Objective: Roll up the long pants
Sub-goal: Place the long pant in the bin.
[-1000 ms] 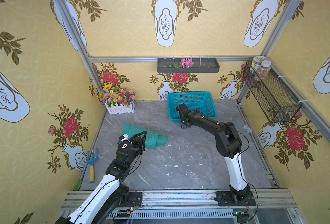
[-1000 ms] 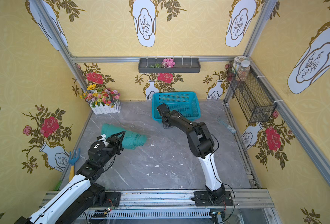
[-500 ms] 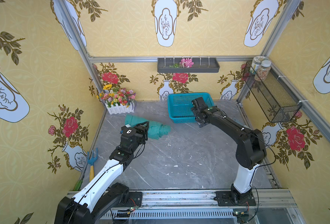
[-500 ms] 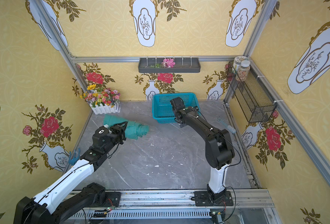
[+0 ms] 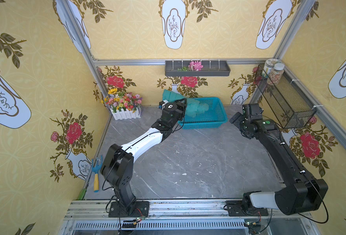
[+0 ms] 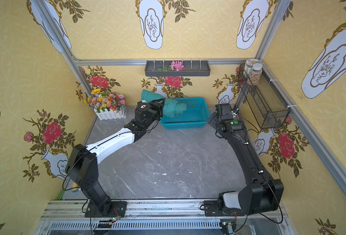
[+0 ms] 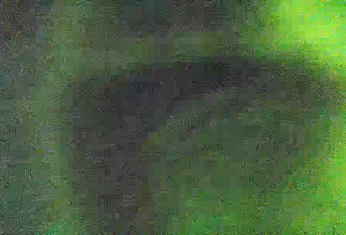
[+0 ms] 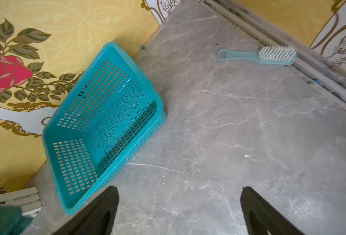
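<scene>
"Between the fingers of the left gripper (image 5: pixel 183 102), what is held?"
"The rolled-up long pants (image 5: pixel 196 107) are gripped tight, up over one end of the blue mesh basket (image 5: pixel 219 117)."
"And the right gripper (image 8: pixel 180 190)?"
"It is held wide open above the grey table (image 8: pixel 229 122), near the basket."
</scene>
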